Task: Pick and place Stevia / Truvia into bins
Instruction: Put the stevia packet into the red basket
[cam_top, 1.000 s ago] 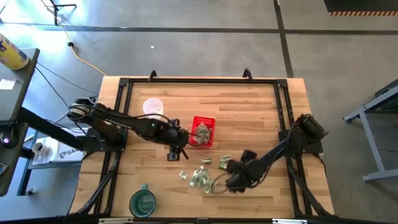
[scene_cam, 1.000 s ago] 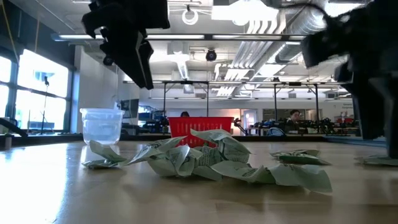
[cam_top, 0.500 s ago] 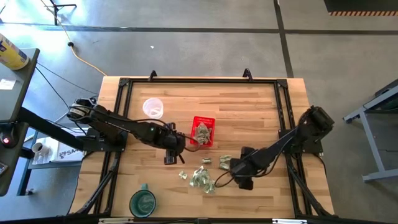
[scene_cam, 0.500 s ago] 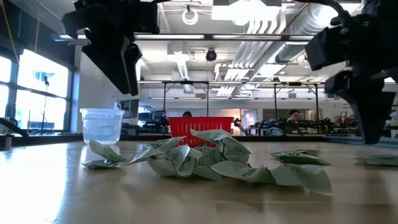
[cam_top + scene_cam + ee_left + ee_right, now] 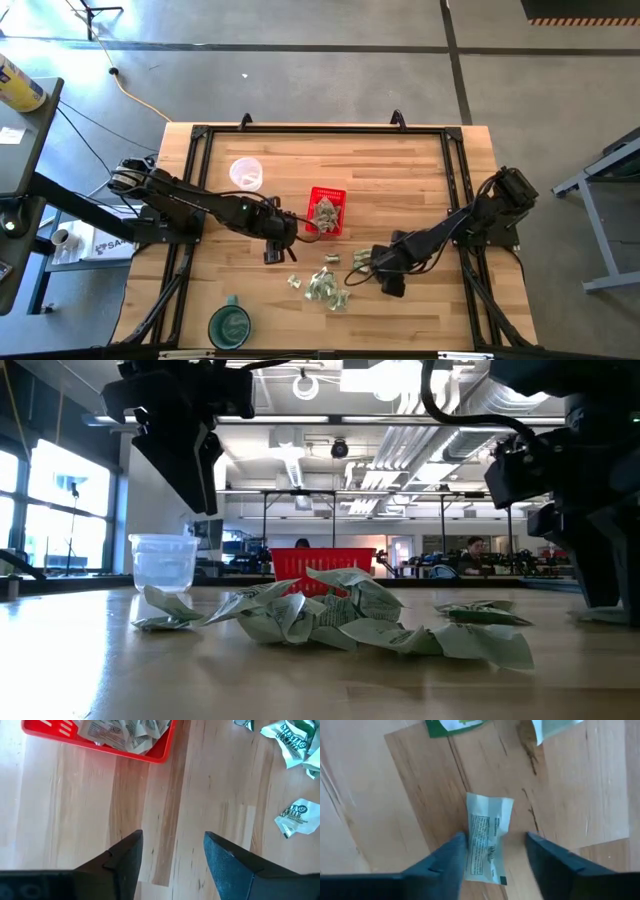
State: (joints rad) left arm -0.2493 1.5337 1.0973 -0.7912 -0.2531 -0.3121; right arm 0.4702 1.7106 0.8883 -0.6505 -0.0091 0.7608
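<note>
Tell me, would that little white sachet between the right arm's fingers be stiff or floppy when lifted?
Probably floppy: the sachet looks like thin paper, already creased. Likely very light and lying flat on the table, so the open right tool might slide it rather than catch it.

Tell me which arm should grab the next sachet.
The right. Its open end effector already straddles a sachet lying flat on the table. The left end effector is open over bare wood beside the red basket, with no sachet between its fingers.
</note>
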